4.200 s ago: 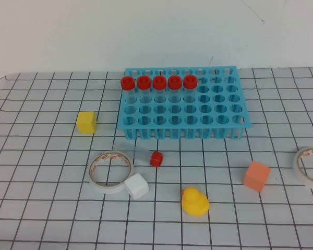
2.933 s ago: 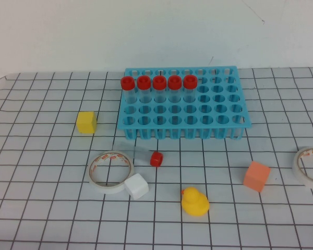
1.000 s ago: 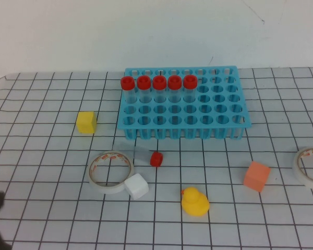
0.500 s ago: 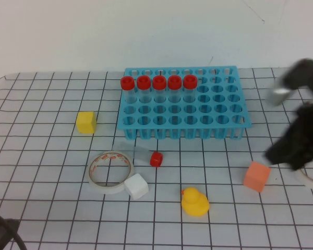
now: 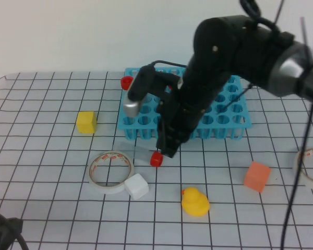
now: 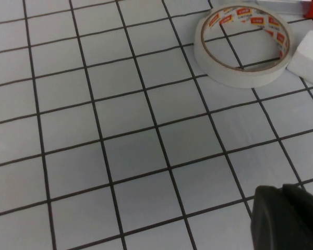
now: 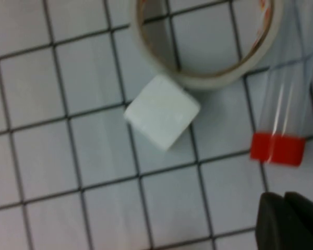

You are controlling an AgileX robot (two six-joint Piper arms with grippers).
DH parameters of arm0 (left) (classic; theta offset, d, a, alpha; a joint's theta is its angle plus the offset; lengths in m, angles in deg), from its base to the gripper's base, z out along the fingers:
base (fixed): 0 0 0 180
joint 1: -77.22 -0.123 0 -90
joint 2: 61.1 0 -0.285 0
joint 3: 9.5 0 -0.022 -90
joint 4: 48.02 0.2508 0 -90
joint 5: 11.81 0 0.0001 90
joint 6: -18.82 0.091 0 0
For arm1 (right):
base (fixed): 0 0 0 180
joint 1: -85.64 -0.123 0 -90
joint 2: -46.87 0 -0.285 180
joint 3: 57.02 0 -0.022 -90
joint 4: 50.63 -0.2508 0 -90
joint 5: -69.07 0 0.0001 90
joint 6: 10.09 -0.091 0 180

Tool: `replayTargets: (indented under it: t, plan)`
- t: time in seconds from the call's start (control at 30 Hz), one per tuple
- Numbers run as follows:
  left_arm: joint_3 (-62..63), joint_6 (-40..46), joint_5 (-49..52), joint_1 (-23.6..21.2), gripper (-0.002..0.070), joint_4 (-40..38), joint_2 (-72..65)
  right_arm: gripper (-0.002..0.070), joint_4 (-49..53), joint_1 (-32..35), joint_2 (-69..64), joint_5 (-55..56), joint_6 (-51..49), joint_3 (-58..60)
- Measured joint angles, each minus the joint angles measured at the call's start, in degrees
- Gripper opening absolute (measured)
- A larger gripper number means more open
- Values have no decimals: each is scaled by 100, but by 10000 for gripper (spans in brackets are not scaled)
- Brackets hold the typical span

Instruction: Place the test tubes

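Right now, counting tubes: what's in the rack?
One capped tube shows; right arm hides much of the rack. Right gripper, shut, is by the loose tube; left gripper, shut, near-left corner.

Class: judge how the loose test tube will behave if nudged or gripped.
Lying on its round side, the loose test tube would probably roll if nudged. Its smooth clear wall may slip when gripped. The shut right pincer hovers by its red cap; the shut left pincer sits at the near-left corner.

The right arm (image 5: pixel 235 47) and right claw (image 5: pixel 166 150) hide most of the rack (image 5: pixel 235 117) and its capped tubes (image 5: pixel 127 82); picture edges cut off the far-right tape roll (image 5: pixel 309 165) and the left claw (image 5: pixel 4 232).
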Motion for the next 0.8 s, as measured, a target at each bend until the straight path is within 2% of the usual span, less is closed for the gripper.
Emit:
replayTargets:
  t: [0.07,0.17,0.33,0.4,0.53,0.8]
  plan:
    - [0,0,0,0,-1,-56,0,15,0,0,-270,-62,-11,-355]
    - [0,0,0,0,-1,-70,0,94,-45,0,-593,-91,-21,-731]
    - [0,0,0,0,-1,-79,0,337,-173,0,-803,73,21,-813]
    - [0,0,0,0,-1,-79,0,383,-202,0,-840,135,91,-822]
    - [0,0,0,0,-1,-79,0,414,-363,0,-939,280,166,-822]
    - [0,0,-2,0,-1,-93,0,418,-327,0,-1275,528,339,-822]
